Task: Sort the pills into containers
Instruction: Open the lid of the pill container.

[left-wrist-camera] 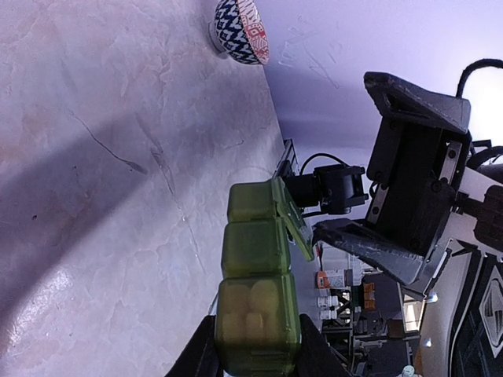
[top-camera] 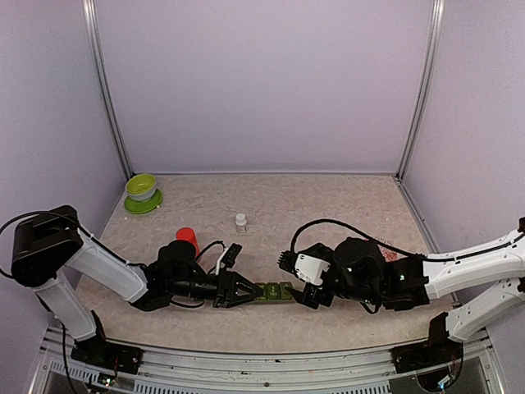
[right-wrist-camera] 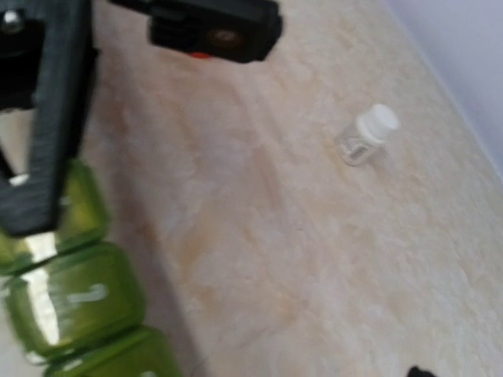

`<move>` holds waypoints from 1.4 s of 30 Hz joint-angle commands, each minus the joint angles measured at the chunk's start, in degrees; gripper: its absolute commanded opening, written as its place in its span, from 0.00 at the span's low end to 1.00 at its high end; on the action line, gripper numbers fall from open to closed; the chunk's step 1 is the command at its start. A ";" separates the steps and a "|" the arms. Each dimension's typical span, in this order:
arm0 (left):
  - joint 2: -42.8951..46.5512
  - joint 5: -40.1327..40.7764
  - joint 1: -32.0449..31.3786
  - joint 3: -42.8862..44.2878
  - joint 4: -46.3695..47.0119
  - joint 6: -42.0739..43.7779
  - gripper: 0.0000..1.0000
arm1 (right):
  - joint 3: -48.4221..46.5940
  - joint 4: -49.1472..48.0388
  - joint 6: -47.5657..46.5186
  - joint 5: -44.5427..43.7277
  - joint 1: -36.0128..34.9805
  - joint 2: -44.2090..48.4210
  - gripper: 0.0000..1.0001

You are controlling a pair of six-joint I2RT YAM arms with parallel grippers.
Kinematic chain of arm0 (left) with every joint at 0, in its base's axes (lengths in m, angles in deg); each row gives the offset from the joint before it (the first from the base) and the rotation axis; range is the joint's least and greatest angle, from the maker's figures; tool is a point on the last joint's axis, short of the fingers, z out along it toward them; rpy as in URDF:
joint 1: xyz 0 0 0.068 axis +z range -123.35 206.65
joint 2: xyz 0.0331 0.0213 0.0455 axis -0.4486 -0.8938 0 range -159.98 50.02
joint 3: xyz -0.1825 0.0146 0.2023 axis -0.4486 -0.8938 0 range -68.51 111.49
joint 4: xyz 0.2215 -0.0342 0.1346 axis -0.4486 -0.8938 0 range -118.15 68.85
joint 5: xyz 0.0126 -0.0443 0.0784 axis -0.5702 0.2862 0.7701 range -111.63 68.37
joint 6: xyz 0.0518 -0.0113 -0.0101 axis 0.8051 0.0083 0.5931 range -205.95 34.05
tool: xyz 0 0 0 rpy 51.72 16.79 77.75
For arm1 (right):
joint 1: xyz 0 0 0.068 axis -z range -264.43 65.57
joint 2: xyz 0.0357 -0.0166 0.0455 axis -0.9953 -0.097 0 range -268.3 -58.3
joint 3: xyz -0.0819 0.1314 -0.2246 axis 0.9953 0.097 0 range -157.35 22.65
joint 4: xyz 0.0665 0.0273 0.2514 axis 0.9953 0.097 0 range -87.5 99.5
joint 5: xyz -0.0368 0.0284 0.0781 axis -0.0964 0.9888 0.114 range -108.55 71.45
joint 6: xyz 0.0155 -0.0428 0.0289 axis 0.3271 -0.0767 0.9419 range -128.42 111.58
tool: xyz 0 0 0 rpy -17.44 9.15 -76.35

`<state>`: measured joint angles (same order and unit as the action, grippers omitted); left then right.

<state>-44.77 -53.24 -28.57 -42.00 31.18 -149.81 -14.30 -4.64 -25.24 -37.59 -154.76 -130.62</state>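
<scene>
Table [top-camera: 328, 205]: pale marbled top, carrying every item below except the containers

Left tool [top-camera: 254, 292]: reaches in from 9 o'clock, clenched on the 9 o'clock end box of the containers; the left wrist view shows a finger on each flank of that box

Right tool [top-camera: 300, 294]: reaches in from 3 o'clock, jaws spread, grasping nothing; one finger tip just beside the 3 o'clock end box

Lime-green bowl [top-camera: 141, 187]: 10 o'clock corner of the table, well apart, not a task item

Red cup [top-camera: 187, 236]: behind the left arm, at 11 o'clock of the left tool

Containers [top-camera: 273, 292]: three joined dark green boxes held up off the table between the two tools, long axis 9 to 3 o'clock in the top view. They lie end-on at 9 o'clock of the right tool. The left arm already grips the near end, so work on the far box is judged to fall to the right tool

Vial [top-camera: 240, 220]: white-capped, upright, at 11 o'clock of the containers, apart

Lid [left-wrist-camera: 291, 216]: on the far box, standing ajar; plain in the left wrist view, too small to tell from the top

Pills [left-wrist-camera: 251, 302]: pale, inside the gripped box, seen through its wall in the left wrist view only
</scene>
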 commanded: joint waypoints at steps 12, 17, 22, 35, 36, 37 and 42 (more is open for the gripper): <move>-0.63 -0.98 -0.45 1.91 1.60 0.41 0.28 | -0.41 3.15 0.94 8.59 0.45 0.09 0.91; -0.44 -1.00 -1.00 2.37 0.95 0.32 0.28 | -0.41 2.66 1.35 6.01 0.45 -2.24 0.92; -0.22 -0.57 -1.20 2.33 0.18 0.66 0.28 | -0.13 1.00 1.28 3.26 0.54 -1.14 0.92; -1.32 -0.68 -1.81 2.98 0.55 0.63 0.28 | 1.29 -1.05 1.46 -4.29 1.01 0.39 0.93; -1.42 -0.72 -1.86 2.99 0.64 0.66 0.28 | 1.51 -1.61 1.32 -4.47 1.00 0.83 0.93; -1.42 -0.68 -1.90 2.95 0.66 0.66 0.28 | 1.71 -1.92 1.12 -4.50 0.99 1.26 0.93; -2.32 -0.95 -2.25 2.94 1.80 0.36 0.28 | 1.52 -2.78 0.46 -5.18 1.28 1.54 0.93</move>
<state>-45.97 -53.13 -30.12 -40.19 31.07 -149.83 -13.03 -4.86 -24.85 -40.81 -154.10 -130.09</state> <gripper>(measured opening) 0.284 0.927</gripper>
